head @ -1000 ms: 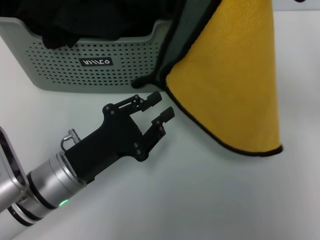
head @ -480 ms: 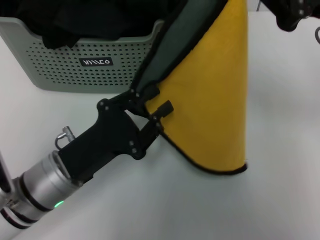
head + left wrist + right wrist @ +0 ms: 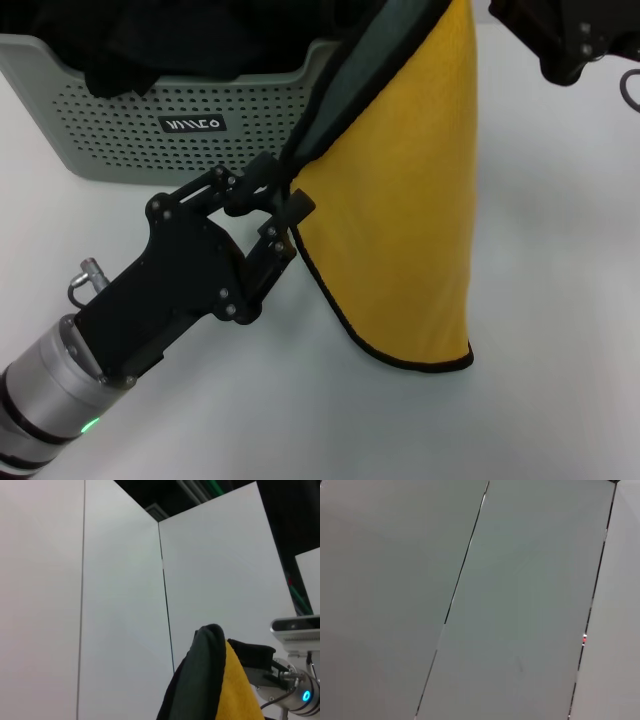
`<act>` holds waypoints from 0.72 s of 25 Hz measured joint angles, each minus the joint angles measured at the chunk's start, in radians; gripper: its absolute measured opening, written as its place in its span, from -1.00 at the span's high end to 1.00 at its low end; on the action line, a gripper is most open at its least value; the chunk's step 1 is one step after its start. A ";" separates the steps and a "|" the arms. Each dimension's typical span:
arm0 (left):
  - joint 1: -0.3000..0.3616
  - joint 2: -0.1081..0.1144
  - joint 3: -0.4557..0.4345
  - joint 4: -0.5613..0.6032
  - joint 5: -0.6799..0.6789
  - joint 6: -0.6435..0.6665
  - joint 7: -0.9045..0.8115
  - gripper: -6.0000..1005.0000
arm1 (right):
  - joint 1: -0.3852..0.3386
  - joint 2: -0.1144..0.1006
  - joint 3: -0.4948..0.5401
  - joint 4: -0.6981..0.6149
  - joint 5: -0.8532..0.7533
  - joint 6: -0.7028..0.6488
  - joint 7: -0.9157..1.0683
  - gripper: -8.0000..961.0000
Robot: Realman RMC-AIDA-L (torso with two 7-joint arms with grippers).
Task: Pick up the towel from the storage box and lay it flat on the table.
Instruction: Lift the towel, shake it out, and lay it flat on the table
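Observation:
The towel (image 3: 410,200) hangs in a long fold, yellow face toward me, grey-green back and black binding along its left edge, its lowest corner just above the table (image 3: 560,330). My left gripper (image 3: 283,190) is open, its fingers astride the towel's left edge in front of the storage box (image 3: 120,140). The black body of my right arm (image 3: 560,40) shows at the upper right. In the left wrist view the towel (image 3: 220,680) drapes over my right gripper (image 3: 255,655), which holds it up.
Black cloths (image 3: 150,40) lie heaped inside the storage box, which stands at the back left with its small dark label (image 3: 193,125) facing me. White tabletop extends to the right of and in front of the towel.
The hanging towel has swung left toward the box. My left gripper has moved up and left to its edge, fingers now around the binding. My right arm has come into view at the top right.

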 joint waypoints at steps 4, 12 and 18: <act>-0.018 -0.002 0.006 -0.006 0.007 -0.003 0.000 0.33 | 0.007 0.001 -0.004 0.000 -0.015 -0.020 0.001 0.93; -0.034 -0.002 0.008 0.008 0.011 0.000 0.001 0.33 | 0.040 -0.005 0.014 -0.002 -0.047 -0.085 0.036 0.92; -0.053 -0.001 0.009 0.012 0.054 0.005 -0.013 0.33 | 0.056 -0.004 0.036 -0.011 -0.049 -0.090 0.048 0.92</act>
